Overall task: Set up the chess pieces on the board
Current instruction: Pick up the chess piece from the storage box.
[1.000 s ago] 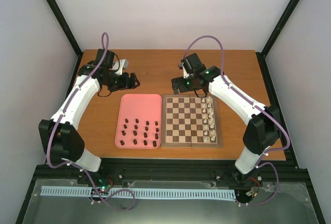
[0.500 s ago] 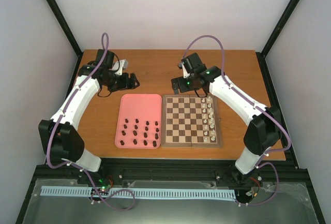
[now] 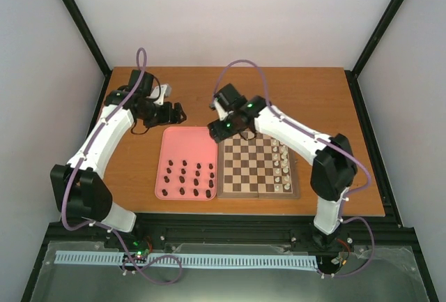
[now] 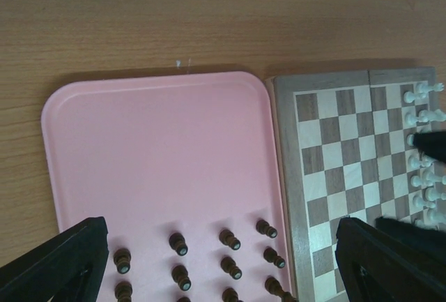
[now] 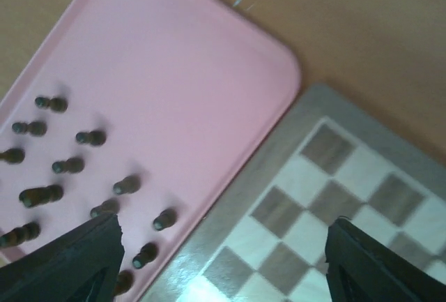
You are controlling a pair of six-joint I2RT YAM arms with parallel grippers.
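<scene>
Finds right gripper (image 3: 221,130) and left gripper (image 3: 179,112) both spread wide, empty, poised at the pink tray's (image 3: 185,130) far end. Locates dark chess pieces (image 4: 228,239) upright in its near half, none on the board (image 3: 256,193). Recommends straddling one outer piece squarely, clear of neighbours, before closing.

Pink tray (image 3: 188,141), checkered board (image 3: 254,166)
Near-black brown chess pieces (image 4: 178,244) dot the plain pink tray; the board alternates dark brown and cream squares inside a brown border.
</scene>
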